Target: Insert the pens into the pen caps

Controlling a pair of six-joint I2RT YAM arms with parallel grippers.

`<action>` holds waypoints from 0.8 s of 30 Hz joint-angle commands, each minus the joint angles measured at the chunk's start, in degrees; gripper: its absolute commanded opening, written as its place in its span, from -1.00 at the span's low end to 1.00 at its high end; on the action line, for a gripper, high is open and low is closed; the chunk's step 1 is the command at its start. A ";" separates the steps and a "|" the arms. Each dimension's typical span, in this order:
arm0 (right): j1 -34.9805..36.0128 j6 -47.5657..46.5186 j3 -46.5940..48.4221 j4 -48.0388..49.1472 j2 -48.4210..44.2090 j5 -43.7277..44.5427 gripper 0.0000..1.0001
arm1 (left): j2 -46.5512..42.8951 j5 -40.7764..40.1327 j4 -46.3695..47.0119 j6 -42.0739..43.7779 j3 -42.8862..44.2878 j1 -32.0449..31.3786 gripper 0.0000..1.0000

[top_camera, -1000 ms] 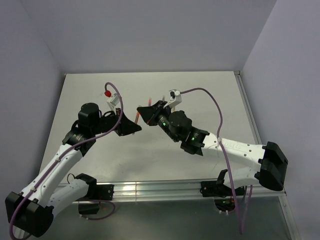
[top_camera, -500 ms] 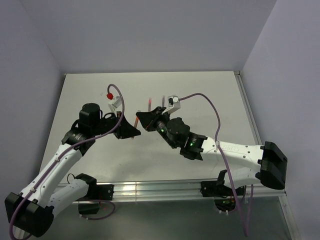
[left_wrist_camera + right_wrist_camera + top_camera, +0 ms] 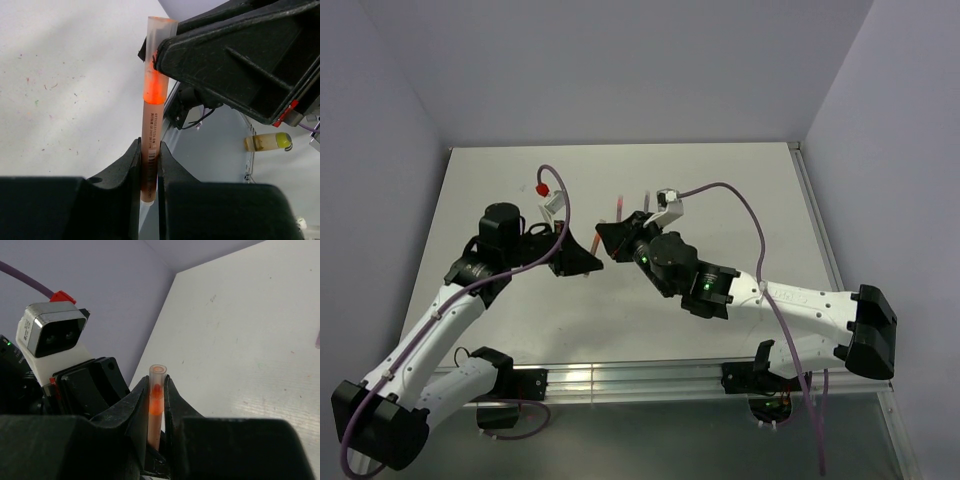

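Orange pen (image 3: 149, 131) is pinched tight in the left claw (image 3: 149, 151), its pale cap (image 3: 158, 373) pinched in the right claw (image 3: 156, 390), above a white, speckled counter (image 3: 260, 330); the walls (image 3: 110, 275) are lilac.

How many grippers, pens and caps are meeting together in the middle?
Grippers: 2, the left gripper and the right gripper
Pens: 1, the orange pen
Caps: 1, the orange cap
Total: 4
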 commanded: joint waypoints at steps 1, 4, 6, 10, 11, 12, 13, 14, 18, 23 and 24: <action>2.63 0.95 2.90 -18.23 -0.75 -10.44 -1.00 | 1.11 -10.32 15.08 -0.77 3.51 3.78 -0.72; -0.37 0.77 5.45 -20.60 -0.49 -10.79 -1.00 | 0.85 -9.79 14.20 0.02 3.51 2.91 -0.39; -2.48 0.07 7.56 -22.00 0.04 -10.35 -1.00 | 0.67 -10.06 12.27 0.64 3.77 1.59 -0.20; -5.91 -1.16 11.87 -24.91 1.27 -9.56 -1.00 | -0.03 -9.62 9.54 1.96 4.39 -0.17 -0.04; -7.83 -1.77 13.18 -25.17 1.70 -9.65 -1.00 | -0.56 -10.14 8.67 1.96 4.13 -0.43 -0.02; -8.90 -2.21 13.80 -26.22 1.88 -9.73 -1.00 | -1.26 -10.58 8.22 2.13 3.86 -0.52 -0.01; -10.04 -2.48 14.51 -26.93 2.06 -9.91 -1.00 | -2.92 -12.06 7.70 2.74 3.34 -0.52 -0.01; -11.36 -3.61 15.38 -27.20 2.32 -10.08 -1.00 | -3.72 -12.86 7.08 3.10 3.16 -0.52 0.00; -19.44 -8.88 18.29 -31.40 6.00 -12.89 -1.00 | -6.62 -20.67 2.52 4.07 2.80 -0.52 0.01; -32.18 -15.66 23.29 -37.30 14.00 -12.90 -1.00 | -8.29 -27.19 1.19 3.72 1.05 -0.44 0.00; -33.68 -16.10 24.26 -38.70 17.32 -12.99 -1.00 | -8.47 -27.46 1.27 3.37 0.79 -0.35 0.00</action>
